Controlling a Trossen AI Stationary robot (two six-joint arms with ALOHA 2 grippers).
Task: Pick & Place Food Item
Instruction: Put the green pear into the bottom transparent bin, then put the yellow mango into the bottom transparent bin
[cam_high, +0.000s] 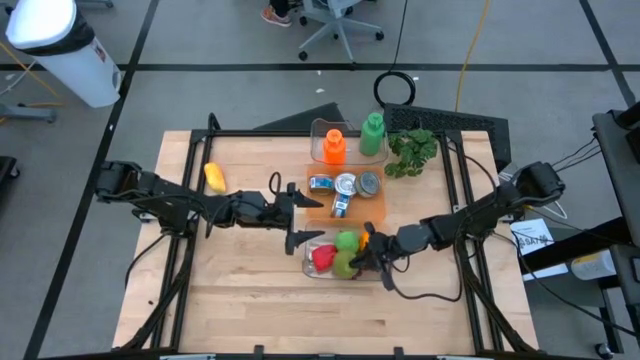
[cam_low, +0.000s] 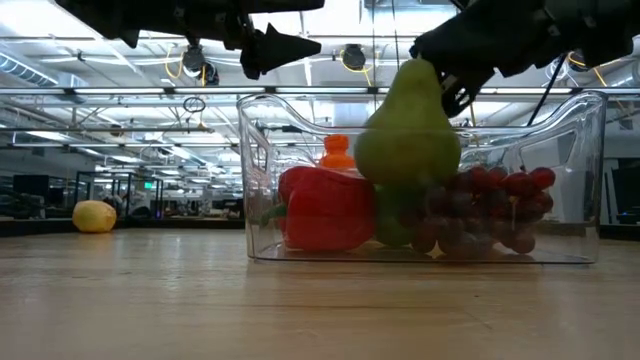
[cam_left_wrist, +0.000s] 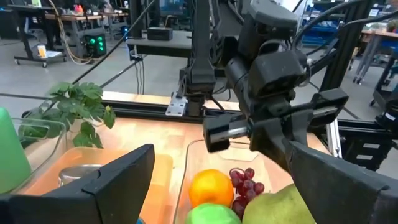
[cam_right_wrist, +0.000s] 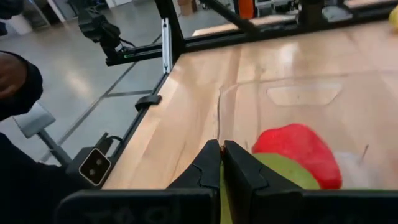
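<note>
over the clear bin: the right gripper (cam_high: 366, 250) hangs at the near bin's right side, fingers pressed fully together and holding the pear (cam_low: 408, 125) by its thin top.
clear bin: the see-through tub (cam_low: 262, 175) sits on the wooden table (cam_high: 240, 290) just in front of the orange tray (cam_high: 374, 209) of cans.
food in the bin: red pepper (cam_low: 325, 208) at one end, the green pear hanging from the right gripper in the middle, dark grapes (cam_low: 490, 205) piled at the other end, an orange (cam_left_wrist: 210, 186) tucked behind.
left arm: the left gripper (cam_high: 297, 215) hovers beside the bin toward the table's middle, fingers spread wide with nothing between them.
stray fruit: a lemon (cam_high: 214, 177) lies alone, well apart, near the table's left edge.
step in hand: looks to me like placing the pear in the bin; the right gripper has it, and the open left gripper is idle.
doing it well: i'd bring the pear straight down, clear of the bin wall, and keep the left arm from crowding the same tub.
risk: the pear is smooth and tapered, so a grip across its wide belly should hold better than one near the neck.
</note>
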